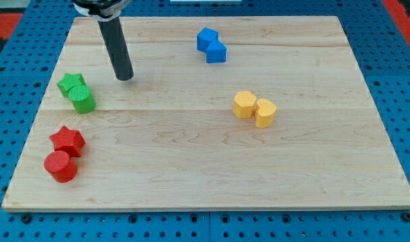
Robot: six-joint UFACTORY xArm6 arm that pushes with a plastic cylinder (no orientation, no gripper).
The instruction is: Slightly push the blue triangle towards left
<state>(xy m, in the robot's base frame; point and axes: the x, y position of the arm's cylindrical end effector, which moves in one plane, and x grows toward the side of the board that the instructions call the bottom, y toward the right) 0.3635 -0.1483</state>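
Here, operator, you are looking at a wooden board (191, 175) that is lying on a blue pegboard surface (10, 101), with eight blocks and one rod on it.

Item 1: my tip (126, 78). It is resting on the board in the upper left part of the view. The rod is carrying no pincer at all, so there is nothing to open or close, and it is holding nothing; the tip is touching no block.

Item 2: the blue triangle (216, 52). You are finding it well apart from my tip, off toward the view's right and slightly toward the top. Its exact outline is hard to make out. It is sitting against a second blue block (206, 38), which is lying just beyond it, toward the view's top and a little left.

Item 3: green pair. A green star (70, 83) is sitting near my tip, on the view's left of it. A green cylinder (82, 99) is touching the star, just below it and still left of my tip.

Item 4: red pair. A red star (67, 140) is lying well below my tip and to its left. A red cylinder (60, 166) is sitting just beneath that star, farther still from my tip.

Item 5: yellow pair. A yellow hexagon-like block (244, 104) and a yellow heart (265, 112) are sitting side by side, touching, far to the view's right of my tip and somewhat lower.
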